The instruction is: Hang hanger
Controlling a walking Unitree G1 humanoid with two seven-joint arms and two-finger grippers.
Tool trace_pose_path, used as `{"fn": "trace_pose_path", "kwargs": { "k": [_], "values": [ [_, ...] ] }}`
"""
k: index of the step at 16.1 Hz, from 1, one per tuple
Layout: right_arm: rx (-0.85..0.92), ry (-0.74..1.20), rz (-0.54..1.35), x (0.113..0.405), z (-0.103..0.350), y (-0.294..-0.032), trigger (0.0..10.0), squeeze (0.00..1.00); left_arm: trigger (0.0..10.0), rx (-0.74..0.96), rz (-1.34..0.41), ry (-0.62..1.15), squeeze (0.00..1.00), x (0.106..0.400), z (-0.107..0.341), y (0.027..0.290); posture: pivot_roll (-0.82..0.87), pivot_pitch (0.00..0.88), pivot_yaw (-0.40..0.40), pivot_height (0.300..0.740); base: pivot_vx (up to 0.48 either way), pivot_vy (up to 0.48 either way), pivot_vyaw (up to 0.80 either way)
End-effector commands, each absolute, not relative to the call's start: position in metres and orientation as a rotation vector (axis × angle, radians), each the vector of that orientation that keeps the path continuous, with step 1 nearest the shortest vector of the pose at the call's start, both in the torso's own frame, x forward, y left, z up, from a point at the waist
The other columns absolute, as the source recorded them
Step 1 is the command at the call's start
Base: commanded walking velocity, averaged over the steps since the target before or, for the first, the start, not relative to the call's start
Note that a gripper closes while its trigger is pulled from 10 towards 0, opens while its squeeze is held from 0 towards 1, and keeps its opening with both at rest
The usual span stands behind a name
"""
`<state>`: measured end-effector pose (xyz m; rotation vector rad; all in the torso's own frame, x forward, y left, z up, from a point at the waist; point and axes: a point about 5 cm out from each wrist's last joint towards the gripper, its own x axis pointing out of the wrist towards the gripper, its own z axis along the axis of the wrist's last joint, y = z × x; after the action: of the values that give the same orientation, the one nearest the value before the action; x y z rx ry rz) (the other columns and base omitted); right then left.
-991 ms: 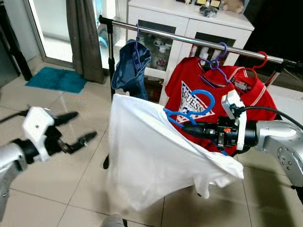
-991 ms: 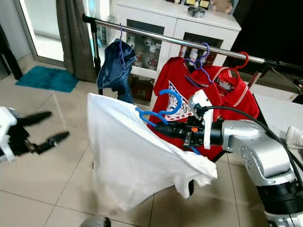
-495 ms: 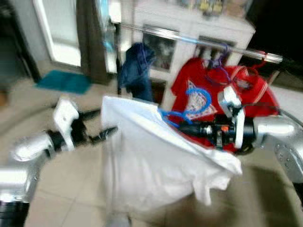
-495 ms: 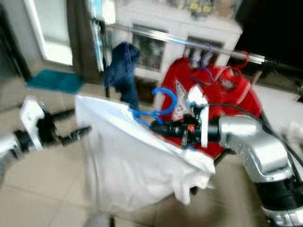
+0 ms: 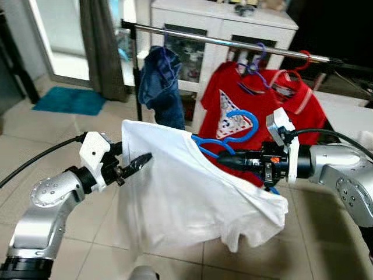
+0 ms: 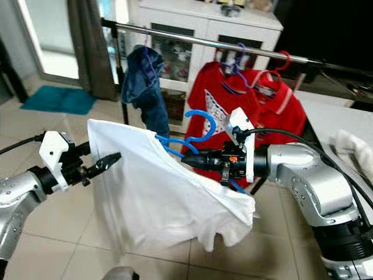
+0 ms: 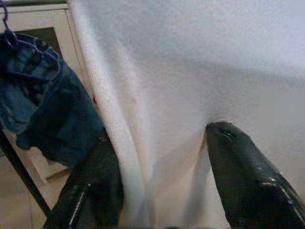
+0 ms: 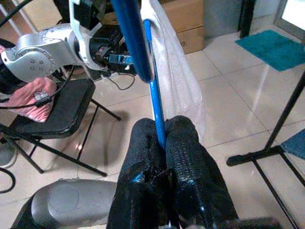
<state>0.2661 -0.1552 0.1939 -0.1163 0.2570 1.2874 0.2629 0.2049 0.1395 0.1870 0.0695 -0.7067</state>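
Two grippers meet at one garment, as we see it. Our right gripper (image 5: 224, 160) is clenched on the blue hanger (image 5: 230, 132), its two black fingers (image 8: 186, 157) pinching the hanger's thin blue bar between them. We see the hanger held out in front of the clothes rail (image 5: 233, 43), below it and apart from it, not yet hooked on. Its hook curls upward and a little toward the rail, while its long axis runs roughly level, from the gripper out toward our left side. A white t-shirt (image 5: 186, 192) hangs from the hanger, draped down and spread wide.

Our left gripper (image 5: 133, 165) is at the shirt's left edge with its fingers spread apart; in the left wrist view the white cloth lies between the two fingers (image 7: 248, 186), but we cannot tell whether they press it.

On the rail hang a dark blue garment (image 5: 160, 87) and a red shirt (image 5: 245, 111). Behind stands a white cabinet (image 5: 192, 17). A teal mat (image 5: 70, 100) lies on the tiled floor (image 5: 35, 146).
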Motion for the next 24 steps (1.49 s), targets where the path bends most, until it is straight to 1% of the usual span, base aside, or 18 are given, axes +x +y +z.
{"fn": "trace_pose_path", "kwargs": {
  "k": [1,6,10,13,18,24],
  "values": [
    [-0.128,0.215,1.281,0.27,0.202,-0.156,10.0,0.0,0.0,0.233,-0.676,0.041,0.0,0.262,0.141,0.2,0.13,0.0,-0.077,0.74,0.0,0.0,0.0],
    [-0.12,0.218,1.288,0.269,0.201,-0.154,10.0,0.0,0.0,0.261,-0.558,0.014,0.0,0.26,0.131,0.194,0.13,0.0,-0.081,0.74,0.0,0.0,0.0],
    [-0.117,0.227,1.294,0.268,0.2,-0.154,10.0,0.0,0.0,0.253,-0.53,-0.011,0.0,0.257,0.127,0.187,0.13,0.0,-0.088,0.74,0.0,0.0,0.0],
    [-0.115,0.228,1.287,0.27,0.2,-0.154,10.0,0.0,0.0,0.284,-0.504,-0.026,0.0,0.255,0.126,0.188,0.13,0.0,-0.087,0.74,0.0,0.0,0.0],
    [-0.112,0.227,1.269,0.271,0.199,-0.154,10.0,0.0,0.0,0.287,-0.451,-0.038,0.0,0.255,0.126,0.195,0.12,0.0,-0.081,0.74,0.0,0.0,0.0],
    [-0.112,0.224,1.178,0.279,0.198,-0.16,10.0,0.0,0.0,0.304,-0.318,-0.069,0.0,0.257,0.13,0.211,0.13,0.0,-0.077,0.74,0.0,0.0,0.0]
  ]
}}
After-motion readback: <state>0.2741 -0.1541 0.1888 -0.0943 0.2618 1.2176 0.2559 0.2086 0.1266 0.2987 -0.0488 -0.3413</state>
